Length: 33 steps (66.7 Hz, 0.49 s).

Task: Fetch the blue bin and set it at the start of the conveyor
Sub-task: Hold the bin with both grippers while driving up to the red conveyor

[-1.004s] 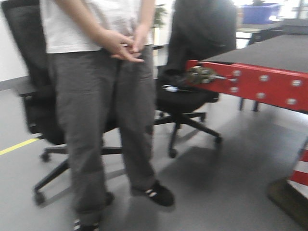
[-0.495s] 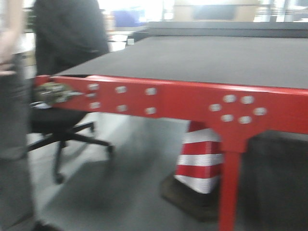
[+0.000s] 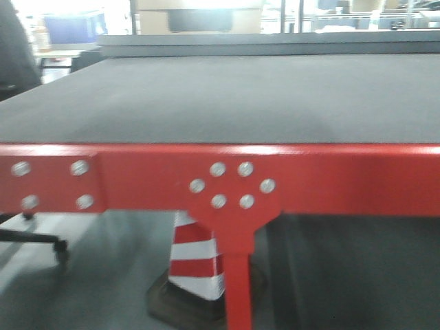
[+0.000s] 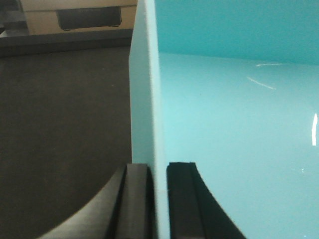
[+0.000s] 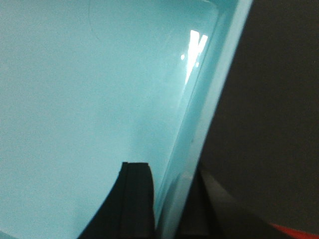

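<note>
The blue bin is a light turquoise tub with smooth walls. It fills the left wrist view and the right wrist view. My left gripper is shut on the bin's left wall, one finger outside and one inside. My right gripper is shut on the bin's right wall in the same way. The conveyor start is a wide dark grey belt with a red frame edge straight ahead in the front view. The belt also shows dark beside the bin in the left wrist view and the right wrist view. The bin does not show in the front view.
A red and white striped cone stands on the floor under the belt. The red frame leg runs down beside it. An office chair base is at the lower left. Boxes and a dark blue crate stand far behind.
The front view has swung right and closer: the standing person and all but part of one chair have left the frame, and the belt with its red edge now fills it.
</note>
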Motion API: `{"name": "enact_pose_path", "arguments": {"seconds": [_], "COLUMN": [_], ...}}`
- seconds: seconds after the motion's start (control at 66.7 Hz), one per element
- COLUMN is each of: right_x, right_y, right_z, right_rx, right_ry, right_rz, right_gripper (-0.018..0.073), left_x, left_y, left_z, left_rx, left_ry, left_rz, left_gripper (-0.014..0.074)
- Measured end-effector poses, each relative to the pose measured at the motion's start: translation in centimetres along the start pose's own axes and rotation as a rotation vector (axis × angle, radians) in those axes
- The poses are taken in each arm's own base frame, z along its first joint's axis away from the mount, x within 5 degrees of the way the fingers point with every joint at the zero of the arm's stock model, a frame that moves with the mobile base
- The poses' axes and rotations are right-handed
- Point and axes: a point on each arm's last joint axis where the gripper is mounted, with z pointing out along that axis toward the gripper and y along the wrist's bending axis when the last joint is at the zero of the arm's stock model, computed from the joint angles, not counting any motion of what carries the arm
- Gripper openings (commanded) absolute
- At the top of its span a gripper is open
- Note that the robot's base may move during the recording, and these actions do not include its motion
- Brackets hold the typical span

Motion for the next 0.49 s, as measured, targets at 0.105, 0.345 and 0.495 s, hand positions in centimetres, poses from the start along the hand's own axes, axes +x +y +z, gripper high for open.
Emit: {"name": "enact_pose_path", "arguments": {"seconds": [0.105, 0.345, 0.495], "right_x": [0.00, 0.00, 0.00], "right_y": [0.00, 0.00, 0.00], "right_z": [0.00, 0.00, 0.00], "right_rx": [0.000, 0.000, 0.000], "right_ry": [0.000, 0.000, 0.000], "right_rz": [0.000, 0.000, 0.000], "right_gripper": [-0.0153, -0.0153, -0.0153], "left_x": [0.00, 0.00, 0.00], "left_y": [0.00, 0.00, 0.00], "left_z": [0.00, 0.00, 0.00], "left_rx": [0.000, 0.000, 0.000], "left_ry": [0.000, 0.000, 0.000], "left_rz": [0.000, 0.000, 0.000], "left_gripper": [-0.0111, -0.0111, -0.0111]}}
